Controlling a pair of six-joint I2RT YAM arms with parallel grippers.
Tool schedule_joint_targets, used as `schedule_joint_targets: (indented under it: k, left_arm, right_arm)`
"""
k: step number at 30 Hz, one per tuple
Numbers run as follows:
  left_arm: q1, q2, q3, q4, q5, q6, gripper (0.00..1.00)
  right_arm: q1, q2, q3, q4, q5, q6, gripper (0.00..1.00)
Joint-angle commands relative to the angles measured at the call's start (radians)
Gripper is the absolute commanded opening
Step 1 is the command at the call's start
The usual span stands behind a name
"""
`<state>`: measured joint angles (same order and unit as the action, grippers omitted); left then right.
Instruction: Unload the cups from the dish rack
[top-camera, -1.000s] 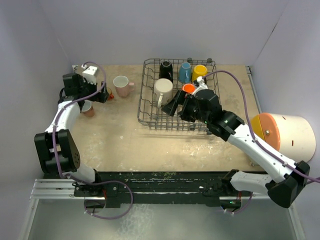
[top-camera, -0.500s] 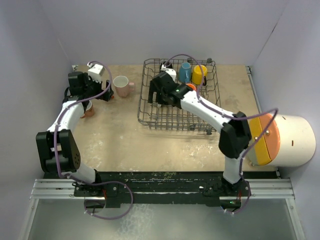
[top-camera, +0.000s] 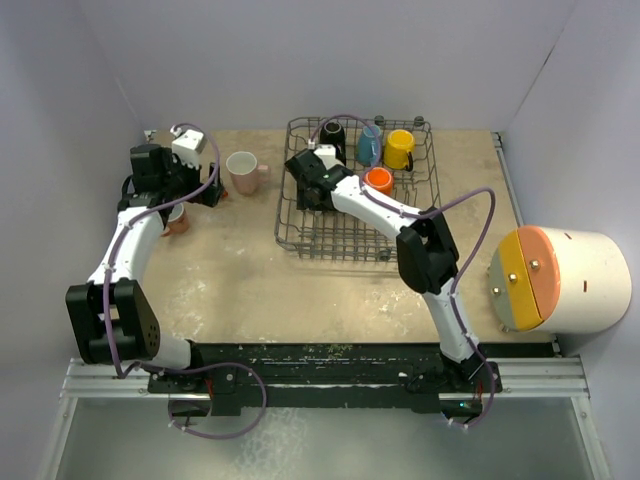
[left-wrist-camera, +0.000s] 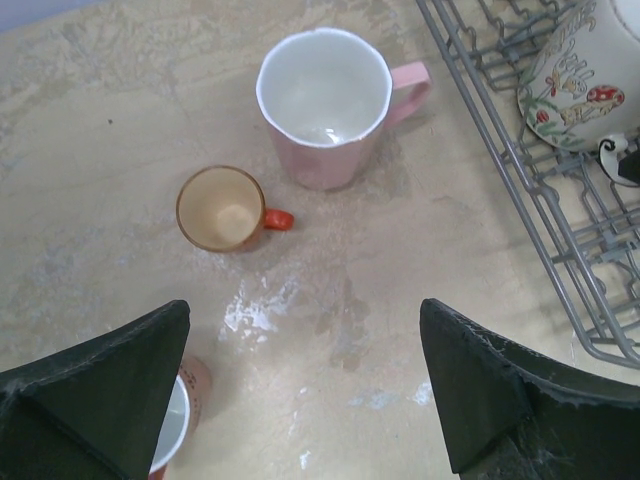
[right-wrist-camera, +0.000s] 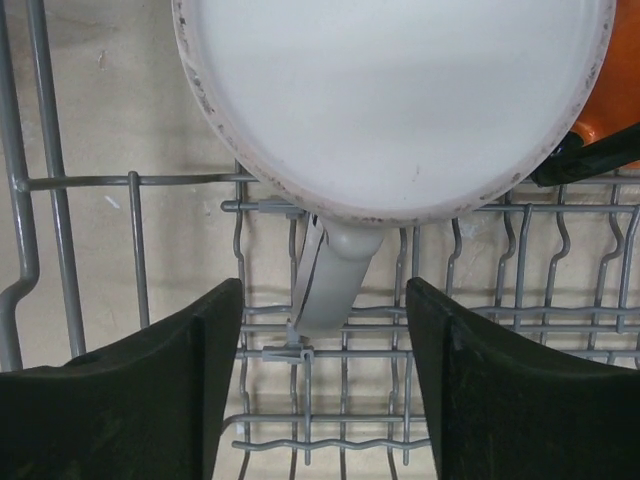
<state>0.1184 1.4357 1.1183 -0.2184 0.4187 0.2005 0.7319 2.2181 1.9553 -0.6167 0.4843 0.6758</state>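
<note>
we list: grey metal wire dish rack (top-camera: 330, 245), far centre of table. big white ceramic mug (right-wrist-camera: 395, 90) inside, near its left wall, handle clear between our right gripper's (right-wrist-camera: 325, 290) parted fingers. left gripper (left-wrist-camera: 300, 310) spread wide over bare table, near pink ceramic mug (left-wrist-camera: 320, 165) and small orange cup (left-wrist-camera: 220, 208).

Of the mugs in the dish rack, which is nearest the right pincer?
The white mug: its handle shows between the open right pincer's fingers. The black mug, blue mug, yellow mug and orange mug lie farther off.
</note>
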Motion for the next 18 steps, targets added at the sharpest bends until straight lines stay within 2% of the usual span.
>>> schedule_joint_targets:
  k: [1, 7, 14, 16, 18]
  left_arm:
    - [0.006, -0.039, 0.054, -0.068, -0.015, 0.011, 0.99]
    - [0.006, -0.062, 0.063, -0.127, -0.009, 0.022, 0.99]
    - [0.006, -0.078, 0.092, -0.194, 0.043, 0.009, 0.99]
    - [0.006, -0.083, 0.101, -0.214, 0.064, 0.002, 0.99]
    - [0.006, -0.092, 0.108, -0.232, 0.073, 0.001, 0.99]
  right_arm:
    - [-0.007, -0.003, 0.069, -0.006, 0.054, -0.011, 0.64]
    - [-0.008, 0.004, 0.072, -0.007, 0.066, -0.014, 0.38]
    - [-0.006, -0.036, 0.067, -0.01, 0.082, -0.031, 0.12]
    - [-0.007, -0.034, 0.065, -0.014, 0.081, -0.04, 0.14]
    - [-0.007, -0.032, 0.054, -0.011, 0.075, -0.034, 0.3]
